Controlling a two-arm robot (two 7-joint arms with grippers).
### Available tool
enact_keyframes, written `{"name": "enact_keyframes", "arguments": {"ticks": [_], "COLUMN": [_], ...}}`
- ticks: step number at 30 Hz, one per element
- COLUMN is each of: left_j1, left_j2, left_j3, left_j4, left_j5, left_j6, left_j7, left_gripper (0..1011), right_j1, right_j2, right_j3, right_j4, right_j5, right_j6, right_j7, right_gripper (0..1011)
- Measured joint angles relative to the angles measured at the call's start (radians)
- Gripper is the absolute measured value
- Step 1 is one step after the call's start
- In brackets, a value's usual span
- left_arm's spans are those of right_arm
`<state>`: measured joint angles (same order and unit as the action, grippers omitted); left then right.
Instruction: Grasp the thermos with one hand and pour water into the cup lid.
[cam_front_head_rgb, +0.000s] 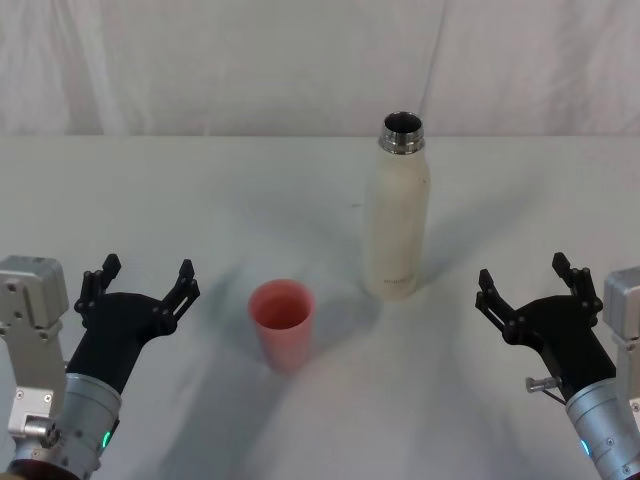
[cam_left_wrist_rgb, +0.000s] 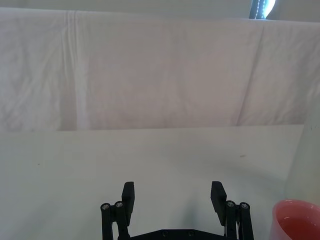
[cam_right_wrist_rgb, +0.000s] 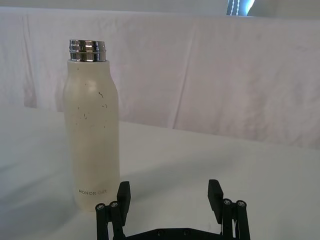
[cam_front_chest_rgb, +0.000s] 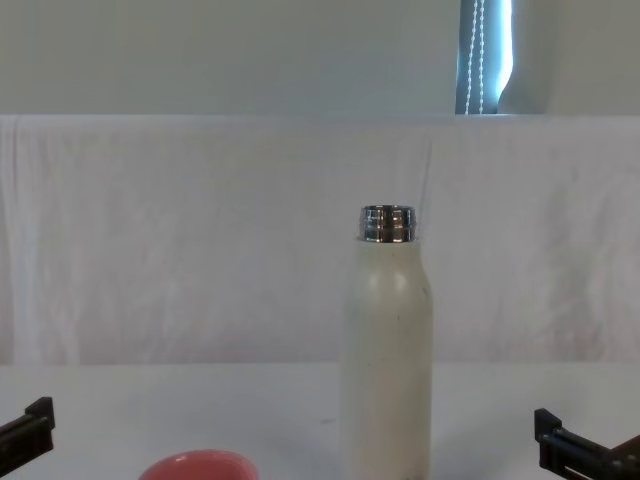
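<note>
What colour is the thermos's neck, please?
Shiny silver steel, above the cream thermos body; clearest in the right wrist view.

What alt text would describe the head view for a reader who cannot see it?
A cream-white thermos with an open steel neck stands on a white table, with a salmon-pink cup lid nearer the robot, to the thermos's left. The left gripper and right gripper rest open at the near corners.

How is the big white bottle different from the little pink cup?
The thermos is tall and cream-white; the cup lid is short and salmon-pink. The thermos narrows to a shiny steel neck, while the cup lid has a wide open mouth. The thermos stands farther back and nearer the right gripper; the cup lid sits closer to the left gripper. Both stand upright, untouched.
</note>
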<state>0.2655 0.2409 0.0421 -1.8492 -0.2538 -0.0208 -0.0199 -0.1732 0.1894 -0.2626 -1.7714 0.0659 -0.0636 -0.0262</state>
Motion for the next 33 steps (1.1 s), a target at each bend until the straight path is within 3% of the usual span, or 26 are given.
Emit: {"name": "enact_keyframes", "arguments": {"ticks": [33], "left_j1": [0.0], "left_j2": [0.0], "left_j3": [0.0], "left_j4": [0.0], "left_j5": [0.0], "left_j6": [0.0], "left_j7": [0.0], "left_gripper": [1001], "right_j1": [0.0], "right_j2": [0.0], "right_j3": [0.0], "right_j4": [0.0], "right_j5": [0.0], "right_j6": [0.0], "right_j7": [0.0], "right_gripper": [1001]}}
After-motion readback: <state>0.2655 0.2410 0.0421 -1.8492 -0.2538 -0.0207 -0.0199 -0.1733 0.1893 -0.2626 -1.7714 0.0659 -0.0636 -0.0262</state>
